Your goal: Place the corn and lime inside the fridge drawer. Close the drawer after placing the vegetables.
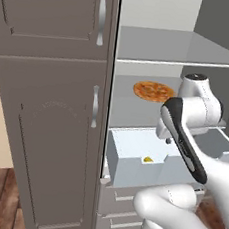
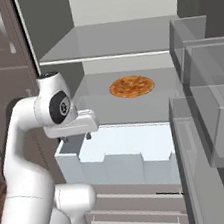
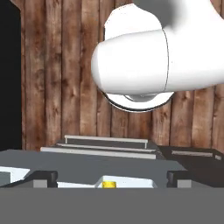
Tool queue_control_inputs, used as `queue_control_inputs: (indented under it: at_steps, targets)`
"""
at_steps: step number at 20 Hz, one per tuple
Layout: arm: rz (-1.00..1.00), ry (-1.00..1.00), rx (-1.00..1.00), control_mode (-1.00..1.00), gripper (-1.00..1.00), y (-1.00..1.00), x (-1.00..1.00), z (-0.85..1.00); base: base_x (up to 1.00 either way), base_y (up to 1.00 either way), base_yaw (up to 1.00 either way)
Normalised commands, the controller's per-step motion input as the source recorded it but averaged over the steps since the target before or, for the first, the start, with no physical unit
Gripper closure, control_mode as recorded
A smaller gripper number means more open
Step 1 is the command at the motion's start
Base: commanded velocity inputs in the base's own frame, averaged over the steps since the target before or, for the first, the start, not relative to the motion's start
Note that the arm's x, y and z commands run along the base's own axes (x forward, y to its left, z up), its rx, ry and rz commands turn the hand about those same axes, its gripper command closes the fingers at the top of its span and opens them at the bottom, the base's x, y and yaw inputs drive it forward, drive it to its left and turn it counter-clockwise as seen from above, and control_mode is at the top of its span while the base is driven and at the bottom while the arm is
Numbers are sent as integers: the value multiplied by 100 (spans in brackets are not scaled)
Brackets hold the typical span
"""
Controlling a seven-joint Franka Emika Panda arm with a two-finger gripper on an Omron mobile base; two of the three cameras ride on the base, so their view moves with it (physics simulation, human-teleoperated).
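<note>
Left base view shows the corn [image 1: 148, 159] at frame centre inside the open drawer [image 1: 131, 161]; my gripper [image 2: 74, 137] hovers above, its grip unreadable. Shutting carelessly could jam the cob.

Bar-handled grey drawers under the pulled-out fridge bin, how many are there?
2: flat-fronted grey bar-handled upper drawer directly below the pale grey-white notched bin, lower drawer beneath it; the white arm may hide more.

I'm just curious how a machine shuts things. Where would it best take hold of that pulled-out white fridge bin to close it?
Probably at the front wall of the fridge drawer, coming from the room side. That stepped, notched wall faces outward and is unobstructed, so pressing it straight inward should slide the bin back. The gripper hangs above its rear left part.
</note>
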Motion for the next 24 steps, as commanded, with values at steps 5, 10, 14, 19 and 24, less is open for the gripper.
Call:
queue_control_inputs:
  at_steps: [5,10,14,19,24]
  targets:
    - [0,-4,0,-100,-100,0,-14,0,0,0,0]
    - [2,2,0,-100,-100,10,-26,-3,0,0,0]
    - [0,0,0,100,-100,0,0,0,-100,2,-1]
    - [0,0,0,100,-100,0,0,0,-100,6,-13]
    - [0,0,0,100,-100,0,0,0,-100,0,-23]
